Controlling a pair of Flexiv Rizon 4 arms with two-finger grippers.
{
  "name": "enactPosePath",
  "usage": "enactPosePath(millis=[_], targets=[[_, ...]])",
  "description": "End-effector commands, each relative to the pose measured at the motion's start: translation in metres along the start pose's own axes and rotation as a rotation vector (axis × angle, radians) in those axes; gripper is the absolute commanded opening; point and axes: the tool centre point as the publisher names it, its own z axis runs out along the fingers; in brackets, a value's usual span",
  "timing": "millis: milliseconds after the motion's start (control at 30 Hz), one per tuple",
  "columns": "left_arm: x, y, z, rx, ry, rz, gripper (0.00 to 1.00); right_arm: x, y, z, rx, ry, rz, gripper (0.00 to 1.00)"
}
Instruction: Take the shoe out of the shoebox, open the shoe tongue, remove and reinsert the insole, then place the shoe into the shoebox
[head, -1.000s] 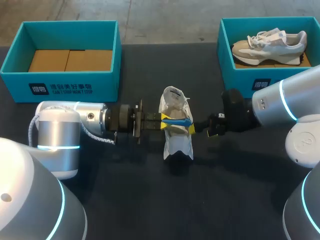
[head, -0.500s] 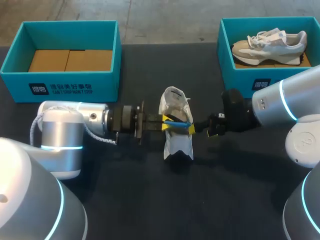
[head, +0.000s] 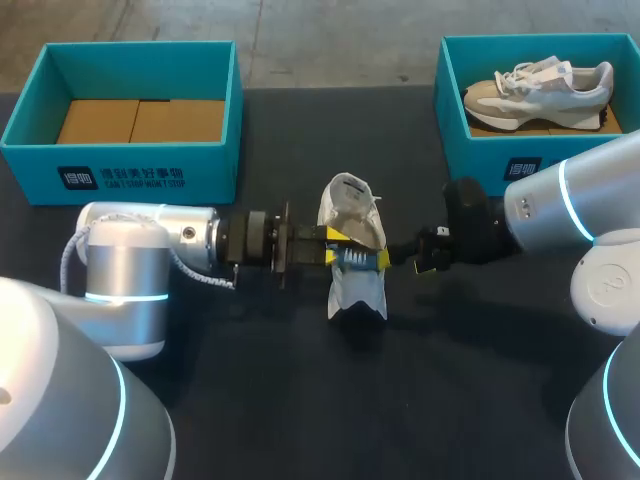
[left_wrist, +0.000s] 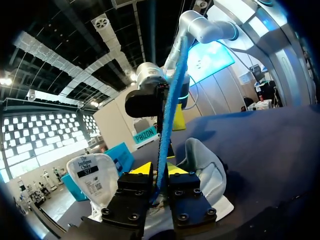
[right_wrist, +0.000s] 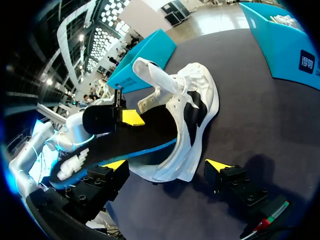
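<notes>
A white shoe (head: 352, 215) with a black side patch stands mid-table, its labelled tongue pulled up. The blue-edged black insole (head: 363, 256) sticks out of its opening. My left gripper (head: 337, 246) comes in from the left and sits at the opening. In the left wrist view the insole (left_wrist: 167, 115) rises edge-on between the slightly parted fingers of the gripper (left_wrist: 160, 169), with a sliver of gap on one side. My right gripper (head: 402, 260) waits wide open on the shoe's other side. In the right wrist view the shoe (right_wrist: 195, 110) and insole (right_wrist: 145, 135) lie just ahead of that gripper (right_wrist: 165, 167).
A teal shoebox (head: 120, 160) with only cardboard inside stands at the back left. Another teal shoebox (head: 480, 150) at the back right holds a second pale shoe (head: 540, 82). The dark tabletop in front of the shoe is bare.
The left gripper's tips have parted a little and edged toward the shoe. The insole has dropped lower at the opening. The right arm has stayed put.
</notes>
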Motion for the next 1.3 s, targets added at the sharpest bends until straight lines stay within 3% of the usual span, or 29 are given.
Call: enactPosePath(millis=[33, 633, 733, 800, 1300], targets=[[0.001, -0.005, -0.003, -0.001, -0.004, 0.001, 0.45, 0.001, 0.000, 0.001, -0.001, -0.004, 0.001, 1.00], [0.009, -0.026, 0.001, 0.036, 0.048, 0.014, 0.38, 0.001, 0.000, 0.001, -0.001, -0.004, 0.001, 1.00], [0.009, -0.025, 0.004, 0.033, 0.055, 0.014, 0.25, 0.001, 0.000, 0.001, -0.001, -0.004, 0.001, 1.00], [0.009, -0.024, 0.005, 0.029, 0.062, 0.015, 0.00, 0.001, 0.000, 0.001, -0.001, -0.004, 0.001, 1.00], [0.010, -0.006, 0.008, -0.031, 0.094, 0.024, 0.00, 0.001, 0.000, 0.001, -0.001, -0.004, 0.001, 1.00]])
